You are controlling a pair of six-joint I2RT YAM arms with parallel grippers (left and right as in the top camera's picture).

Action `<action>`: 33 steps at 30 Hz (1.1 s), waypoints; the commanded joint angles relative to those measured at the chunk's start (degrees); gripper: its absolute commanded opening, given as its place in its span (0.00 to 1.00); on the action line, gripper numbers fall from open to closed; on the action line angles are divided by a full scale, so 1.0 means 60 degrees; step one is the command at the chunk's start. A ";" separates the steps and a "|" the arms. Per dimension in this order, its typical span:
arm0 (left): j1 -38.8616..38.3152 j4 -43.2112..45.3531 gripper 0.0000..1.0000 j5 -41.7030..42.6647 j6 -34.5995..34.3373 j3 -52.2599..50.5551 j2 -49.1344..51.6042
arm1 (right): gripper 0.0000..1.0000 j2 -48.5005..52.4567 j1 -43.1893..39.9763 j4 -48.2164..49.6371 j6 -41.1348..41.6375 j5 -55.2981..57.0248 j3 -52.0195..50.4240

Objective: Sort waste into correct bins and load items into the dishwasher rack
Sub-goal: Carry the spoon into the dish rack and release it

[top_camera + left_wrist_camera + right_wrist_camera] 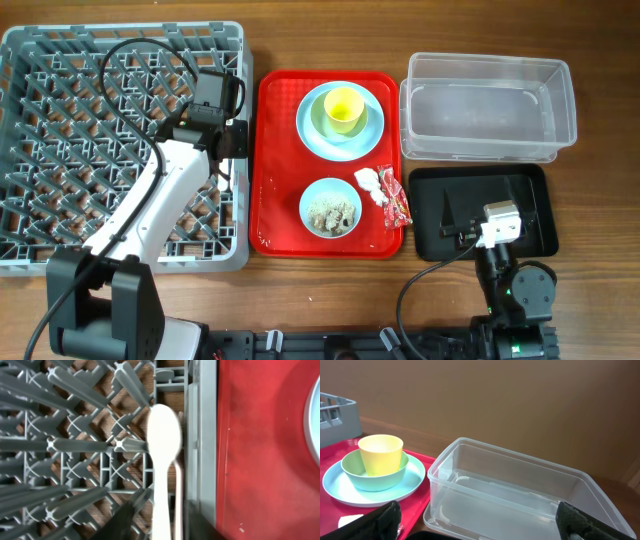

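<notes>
Left wrist view: white spoon [165, 455] lying lengthwise just inside the right edge of the dishwasher rack [75, 445], bowl end among the pegs, with a thinner white handle, probably the fork [178, 497], close beside it. Left gripper [159, 527] parted, one dark finger on each side of the handle with a gap showing, so not pinching it. Settled on the lattice or not: impossible to tell. Likely hazards from here: catching a finger on the handle while lifting away crooked and flicking the cutlery over the rim onto the red serving tray [260, 450] just beside; or, with pieces this slim, slipping down between pegs and wedging. Overhead: on the red tray's far edge, a pale blue plate [340, 152] carrying a green bowl [322, 112] with the yellow cup [343, 106] nested inside; at its near edge, a small pale blue bowl [306, 205] holding food scraps [333, 212]; toward its near right corner, tissue [368, 181] and red wrapper [396, 202] touching. At the far right of the worktop [600, 300], the clear tub [480, 110], nothing in it; nearer, the black tray [530, 200], no waste visible, partly hidden under the right arm. Right wrist view: right gripper [482, 527] spread wide, grasping nothing, facing the bare tub.
</notes>
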 commanded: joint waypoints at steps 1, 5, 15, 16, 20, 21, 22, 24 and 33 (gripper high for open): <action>0.0036 0.0157 0.44 -0.0025 0.0058 0.0007 0.0029 | 1.00 0.0000 -0.0022 0.0033 0.0120 0.0087 -0.0004; 0.0036 0.0211 0.45 -0.0022 -0.0521 0.0197 -0.0412 | 1.00 0.0000 -0.0018 0.0033 0.0124 0.0087 -0.0004; 0.1351 0.0506 0.97 0.0011 -0.3275 0.0404 -0.2750 | 1.00 0.0000 -0.0018 0.0033 0.0120 0.0087 -0.0004; 0.1570 0.0503 1.00 0.0011 -0.3275 0.0404 -0.2809 | 1.00 0.0000 -0.0018 0.0033 0.0117 0.0084 -0.0004; 0.2302 0.0372 1.00 0.0011 -0.3271 0.0401 -0.2812 | 1.00 0.0000 -0.0022 0.0033 0.0117 0.0087 -0.0004; 0.2350 0.0368 1.00 0.0011 -0.3275 0.0401 -0.2812 | 0.99 0.0000 -0.0018 0.0033 0.0117 0.0087 -0.0004; 0.2375 0.0368 1.00 0.0011 -0.3275 0.0401 -0.2812 | 1.00 0.0000 -0.0018 0.0033 0.0120 0.0087 -0.0004; 0.2375 0.0361 1.00 0.0011 -0.3275 0.0401 -0.2812 | 1.00 0.0000 -0.0018 0.0033 0.0120 0.0084 -0.0004; 0.2375 0.0357 1.00 0.0015 -0.3271 0.0401 -0.2812 | 1.00 0.0000 -0.0018 0.0033 0.0120 0.0084 -0.0004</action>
